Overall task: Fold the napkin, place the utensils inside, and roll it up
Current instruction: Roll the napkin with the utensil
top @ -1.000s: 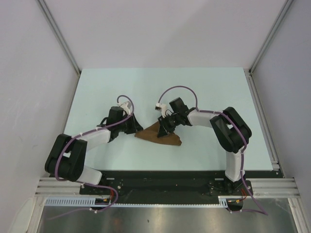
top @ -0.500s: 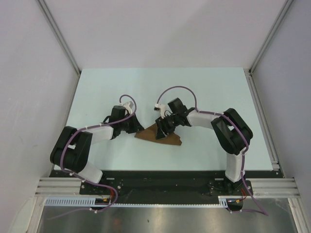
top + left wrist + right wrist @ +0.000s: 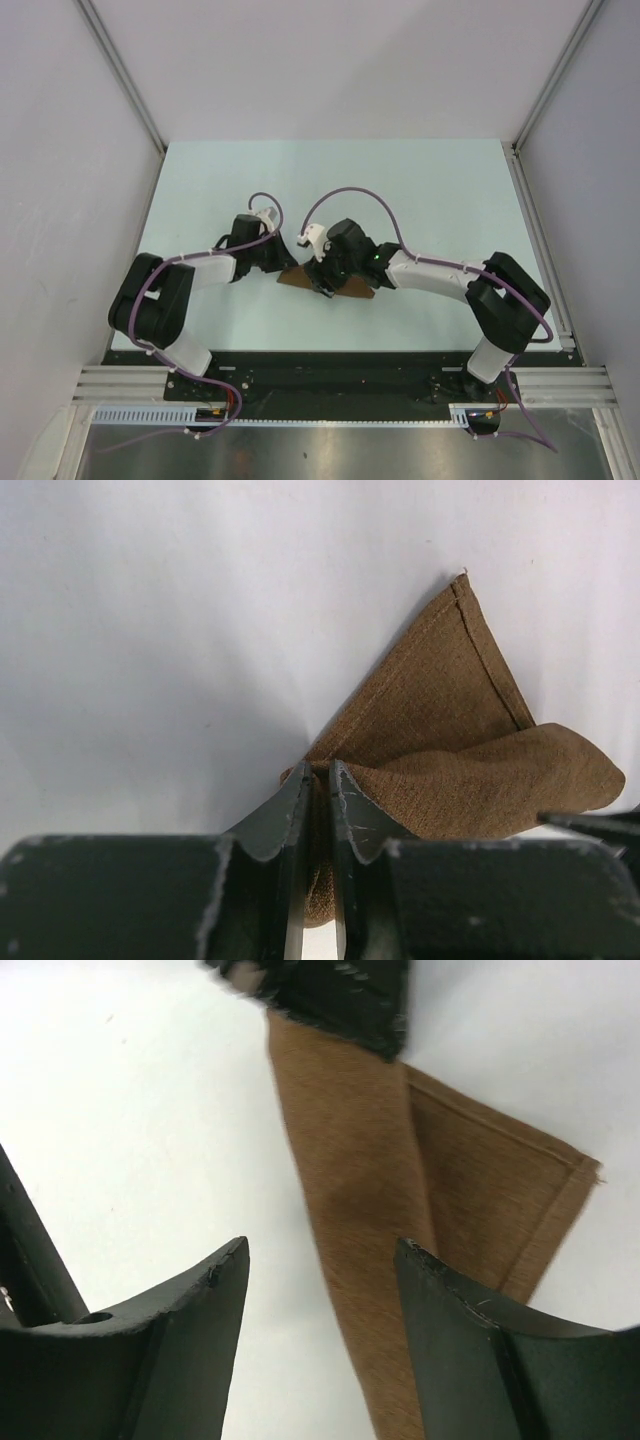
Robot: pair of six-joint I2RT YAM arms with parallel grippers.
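The brown napkin (image 3: 350, 289) lies folded and bunched on the table between the two arms. My left gripper (image 3: 286, 266) is at its left corner; in the left wrist view the gripper (image 3: 320, 778) is shut on a pinch of the napkin (image 3: 450, 730). My right gripper (image 3: 322, 278) hangs over the napkin's left half. In the right wrist view it (image 3: 322, 1250) is open, with a folded strip of napkin (image 3: 350, 1160) below and between its fingers, and the left gripper's fingertips (image 3: 335, 1000) show at the top. The fork and the dark-handled utensil are not in view.
The pale table (image 3: 420, 190) is walled by white panels on the left, the back and the right. A metal rail (image 3: 540, 240) runs along its right edge. The arm bases sit on a black strip (image 3: 330, 375) at the near edge.
My right arm has risen and moved slightly left, bringing its open gripper over the napkin's left half. My left gripper has closed on the corner, shifting only slightly.
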